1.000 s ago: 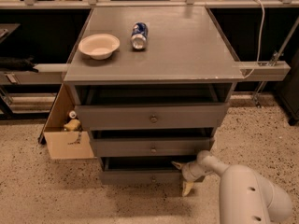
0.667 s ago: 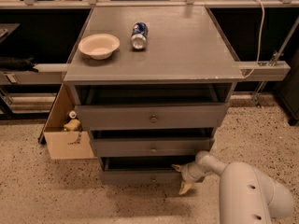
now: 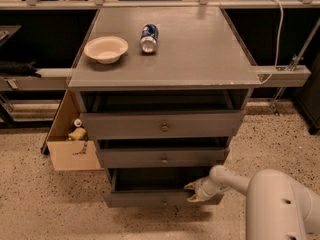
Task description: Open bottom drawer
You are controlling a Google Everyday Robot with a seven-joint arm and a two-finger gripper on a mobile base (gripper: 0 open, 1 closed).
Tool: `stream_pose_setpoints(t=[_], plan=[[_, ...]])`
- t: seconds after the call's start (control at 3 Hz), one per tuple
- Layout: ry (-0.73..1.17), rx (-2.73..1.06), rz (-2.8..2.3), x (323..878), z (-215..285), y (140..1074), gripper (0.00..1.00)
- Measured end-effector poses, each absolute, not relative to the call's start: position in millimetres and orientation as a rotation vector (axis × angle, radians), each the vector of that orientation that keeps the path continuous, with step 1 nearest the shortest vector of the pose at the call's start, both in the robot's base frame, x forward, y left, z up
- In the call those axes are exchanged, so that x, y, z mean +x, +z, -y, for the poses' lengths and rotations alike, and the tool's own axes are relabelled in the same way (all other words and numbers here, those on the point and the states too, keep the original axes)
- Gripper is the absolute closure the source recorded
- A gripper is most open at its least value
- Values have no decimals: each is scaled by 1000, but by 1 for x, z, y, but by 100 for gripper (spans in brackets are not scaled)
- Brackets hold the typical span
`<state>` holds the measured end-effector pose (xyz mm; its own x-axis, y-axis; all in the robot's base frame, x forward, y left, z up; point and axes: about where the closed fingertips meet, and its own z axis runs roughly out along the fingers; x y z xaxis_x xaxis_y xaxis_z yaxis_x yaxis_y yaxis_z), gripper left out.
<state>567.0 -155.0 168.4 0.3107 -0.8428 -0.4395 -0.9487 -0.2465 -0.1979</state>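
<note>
Speckled flooring runs under a grey cabinet; against its left side leans a cardboard box [image 3: 70,153]. Near the surface's [image 3: 200,54] front-left corner sits a white bowl [image 3: 106,49], with a can [image 3: 149,38] on its side just right of it. Lowest of three fronts, the bottom drawer [image 3: 145,199] is slim and flat with a small round centre knob, and stands partly out. At its right end the gripper [image 3: 192,192] has its fingers [image 3: 190,186] parted astride the front's top edge, probably for hooking and pulling.
</note>
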Motion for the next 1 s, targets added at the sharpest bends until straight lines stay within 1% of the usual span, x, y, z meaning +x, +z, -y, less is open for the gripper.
stream_pose_setpoints(t=[0.33, 0.67, 1.0], plan=[[353, -2160, -1574, 547, 150, 177, 88], [399, -2164, -1560, 526, 142, 177, 100], [440, -2155, -1554, 515, 140, 175, 100]])
